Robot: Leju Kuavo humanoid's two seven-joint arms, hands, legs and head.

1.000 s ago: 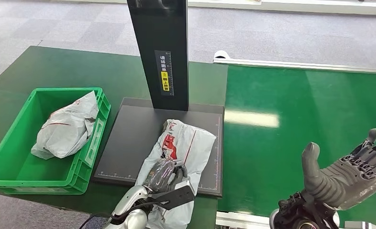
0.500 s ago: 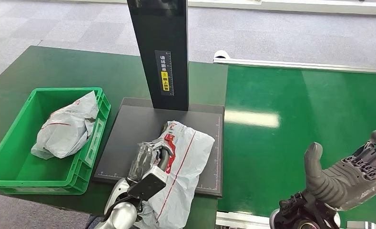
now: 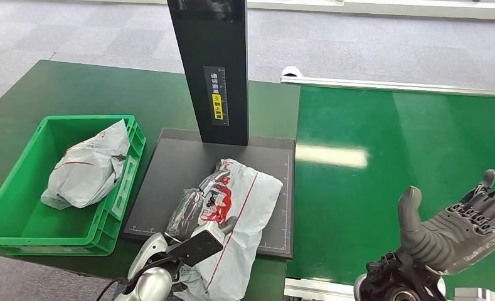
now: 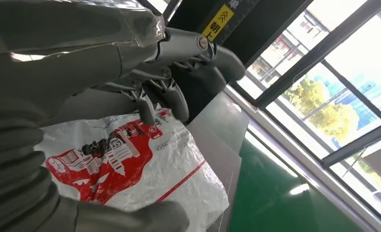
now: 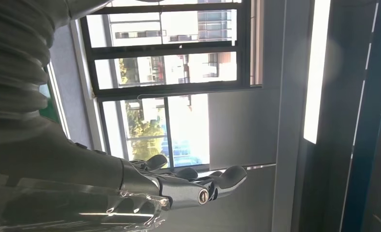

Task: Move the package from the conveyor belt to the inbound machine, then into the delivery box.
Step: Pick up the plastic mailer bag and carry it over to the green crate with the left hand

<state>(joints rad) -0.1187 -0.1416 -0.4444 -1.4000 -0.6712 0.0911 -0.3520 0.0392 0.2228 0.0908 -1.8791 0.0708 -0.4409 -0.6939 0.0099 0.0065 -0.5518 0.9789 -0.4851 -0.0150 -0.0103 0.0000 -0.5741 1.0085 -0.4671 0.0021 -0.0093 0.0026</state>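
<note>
Delivery box: a green crate (image 3: 19,188) at the left of the table (image 3: 63,88), already holding one grey bagged parcel (image 3: 85,169).
Inbound machine: a dark flat platform (image 3: 169,169) just right of the crate, with a black upright column (image 3: 210,63) rising from its far edge.
Package: a white plastic mailer with red print (image 3: 241,207) lies on the platform, its near end hanging over the front edge toward the robot.
Left robot hand: the left robot hand (image 3: 191,216) sits at the package's left side. In the left wrist view its fingers (image 4: 178,96) arch over the bag and the thumb lies apart from them over the printed face, so it looks to be open over the bag, not grasping it.
Conveyor belt: the glossy green belt (image 3: 389,157) lies right of the machine.
Right robot hand: the right robot hand (image 3: 458,229) hangs over the belt, palm up, fingers spread, holding nothing.
Step in hand: judged to be the second leg, machine to box.
Next move: grasp the limp bag, lift it high enough to pass the crate's near wall, carry it leftward, and let go over the free space beside the parcel.
</note>
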